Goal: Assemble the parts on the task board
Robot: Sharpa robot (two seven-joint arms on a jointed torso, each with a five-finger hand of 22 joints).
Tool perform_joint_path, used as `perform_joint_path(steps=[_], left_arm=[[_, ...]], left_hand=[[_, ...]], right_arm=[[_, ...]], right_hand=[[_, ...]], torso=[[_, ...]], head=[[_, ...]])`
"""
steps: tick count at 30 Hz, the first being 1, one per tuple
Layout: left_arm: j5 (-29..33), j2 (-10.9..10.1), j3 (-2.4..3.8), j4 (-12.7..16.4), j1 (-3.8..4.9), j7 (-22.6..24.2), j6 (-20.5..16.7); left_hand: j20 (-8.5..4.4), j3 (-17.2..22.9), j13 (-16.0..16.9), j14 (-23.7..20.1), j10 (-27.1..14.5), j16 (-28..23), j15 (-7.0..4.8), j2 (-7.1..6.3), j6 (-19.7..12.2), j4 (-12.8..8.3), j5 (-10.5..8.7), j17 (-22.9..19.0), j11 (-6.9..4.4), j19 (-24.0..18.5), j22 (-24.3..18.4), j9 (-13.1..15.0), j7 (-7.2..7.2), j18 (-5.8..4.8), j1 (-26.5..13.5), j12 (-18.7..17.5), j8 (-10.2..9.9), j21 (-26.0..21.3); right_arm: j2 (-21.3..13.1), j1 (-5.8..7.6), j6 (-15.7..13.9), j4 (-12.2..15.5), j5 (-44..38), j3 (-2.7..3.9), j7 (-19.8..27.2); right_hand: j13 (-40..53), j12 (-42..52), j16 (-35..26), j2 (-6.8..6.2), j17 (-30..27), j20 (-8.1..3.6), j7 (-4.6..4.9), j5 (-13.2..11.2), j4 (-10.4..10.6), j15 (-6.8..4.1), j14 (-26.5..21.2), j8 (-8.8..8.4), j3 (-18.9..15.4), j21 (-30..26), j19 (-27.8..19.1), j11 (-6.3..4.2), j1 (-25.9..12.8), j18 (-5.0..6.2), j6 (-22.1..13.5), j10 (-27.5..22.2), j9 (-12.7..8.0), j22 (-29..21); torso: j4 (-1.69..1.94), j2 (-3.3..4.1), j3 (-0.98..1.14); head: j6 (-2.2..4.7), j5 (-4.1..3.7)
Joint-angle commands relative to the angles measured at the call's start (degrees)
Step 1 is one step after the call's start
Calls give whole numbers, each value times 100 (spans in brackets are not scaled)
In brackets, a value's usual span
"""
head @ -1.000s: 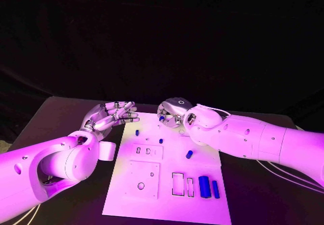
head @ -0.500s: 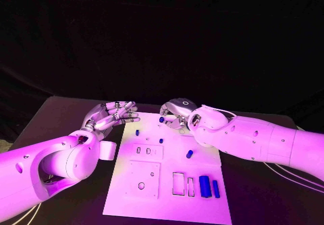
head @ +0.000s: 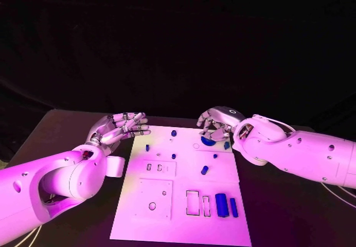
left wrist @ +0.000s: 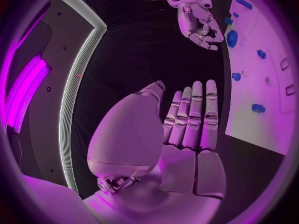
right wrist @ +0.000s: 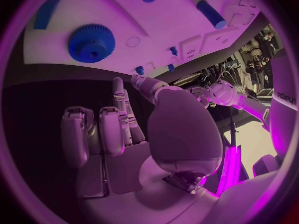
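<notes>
Task board [head: 178, 206]: right robot hand [head: 217, 126] partly covers blue gear [head: 208, 140].

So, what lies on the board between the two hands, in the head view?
In the head view, between the left hand and the right hand lies the far end of the task board, with one small blue part standing on it.

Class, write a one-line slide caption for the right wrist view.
Right hand, holding nothing, hovers by the white task board, where a blue gear lies.
</notes>
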Motion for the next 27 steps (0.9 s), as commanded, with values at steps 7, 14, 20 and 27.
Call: perform_joint_path(steps=[7, 14, 20, 27], left_arm=[[28, 5, 4, 6, 16, 14, 140], [28, 5, 4, 3, 16, 7, 153], [28, -1, 3, -1, 16, 2, 160], [28, 0, 3, -7, 16, -2, 167]], left_hand=[[12, 36, -6, 12, -7, -31, 33, -14, -17, -11, -29, 7, 37, 48, -8, -5, 36, 35, -50, -35, -21, -23], [12, 42, -5, 11, -3, -34, 33, -13, -14, -14, -27, 10, 35, 48, -11, -5, 32, 35, -45, -37, -22, -26], [12, 42, -5, 11, -3, -34, 33, -13, -14, -14, -27, 10, 35, 48, -11, -5, 32, 35, -45, -37, -22, -26], [12, 42, -5, 11, -3, -34, 33, -13, -14, -14, -27, 10, 35, 48, -11, -5, 32, 35, -45, -37, -22, -26]], right_arm=[[-277, -24, 802, 10, 848, 2, -343], [-189, -63, 931, -194, 847, -2, -471], [-82, -98, 973, -327, 811, -7, -556], [-14, -116, 993, -390, 792, -9, -582]], right_hand=[[5070, 5228, 568, 80, 1050, -101, -83, 91, 408, -61, 436, 255, -1028, 440, 457, -70, 88, -240, -419, 281, 337, 1277], [6239, 6387, 738, 130, 1458, 3, 4, 106, 661, 24, 512, 344, -1340, 568, 601, 25, 256, -291, -674, 693, 434, 1469], [6431, 6576, 769, 161, 1539, 28, 26, 113, 732, 48, 528, 372, -1433, 593, 629, 49, 339, -302, -740, 787, 459, 1505], [6539, 6681, 781, 185, 1573, 39, 37, 148, 761, 60, 534, 385, -1458, 593, 629, 60, 392, -302, -770, 854, 470, 1505]], torso=[[-52, -14, 36], [-32, -5, 37], [-40, -2, 31], [-31, -11, 24]], head=[[-20, -65], [-36, -68], [-61, -54], [-90, -58]])
